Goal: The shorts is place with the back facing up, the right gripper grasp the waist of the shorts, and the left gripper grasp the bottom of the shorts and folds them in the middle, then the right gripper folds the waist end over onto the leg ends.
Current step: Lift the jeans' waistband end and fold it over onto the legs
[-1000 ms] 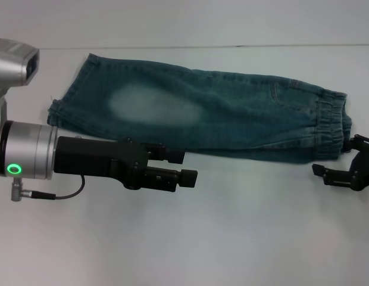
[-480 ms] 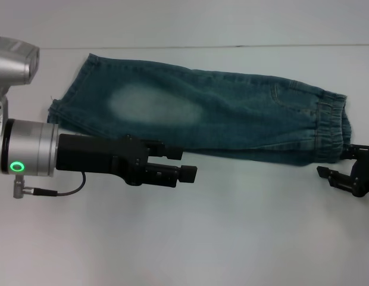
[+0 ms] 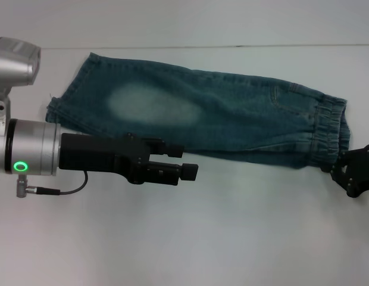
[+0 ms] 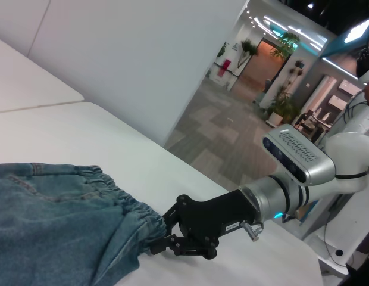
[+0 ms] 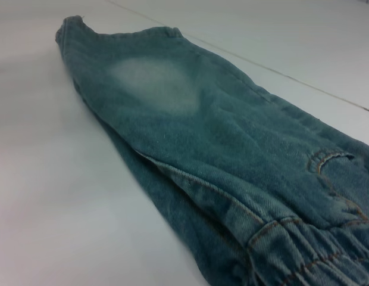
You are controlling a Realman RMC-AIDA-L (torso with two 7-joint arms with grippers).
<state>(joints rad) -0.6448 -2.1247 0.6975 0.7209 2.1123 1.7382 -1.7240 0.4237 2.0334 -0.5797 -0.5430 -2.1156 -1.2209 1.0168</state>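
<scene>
The shorts point(image 3: 202, 116) lie across the upper frame already folded lengthwise, right gripper point(image 3: 346, 174) at the waist point(image 3: 327, 128), fingers' state unclear, left gripper point(image 3: 183, 165) spread; waist-over-legs fold remains.

Bare table point(image 3: 232, 238) between left gripper point(image 3: 187, 162) and right gripper point(image 3: 342, 170); shorts point(image 3: 220, 113) lie beyond.

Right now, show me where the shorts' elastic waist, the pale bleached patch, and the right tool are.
waist point(image 3: 328, 128): head view, on the ruched band.
pale bleached patch point(image 3: 152, 105): head view, at the patch's middle.
right tool point(image 4: 162, 241): left wrist view, between its fingertips at the waist's edge.
</scene>
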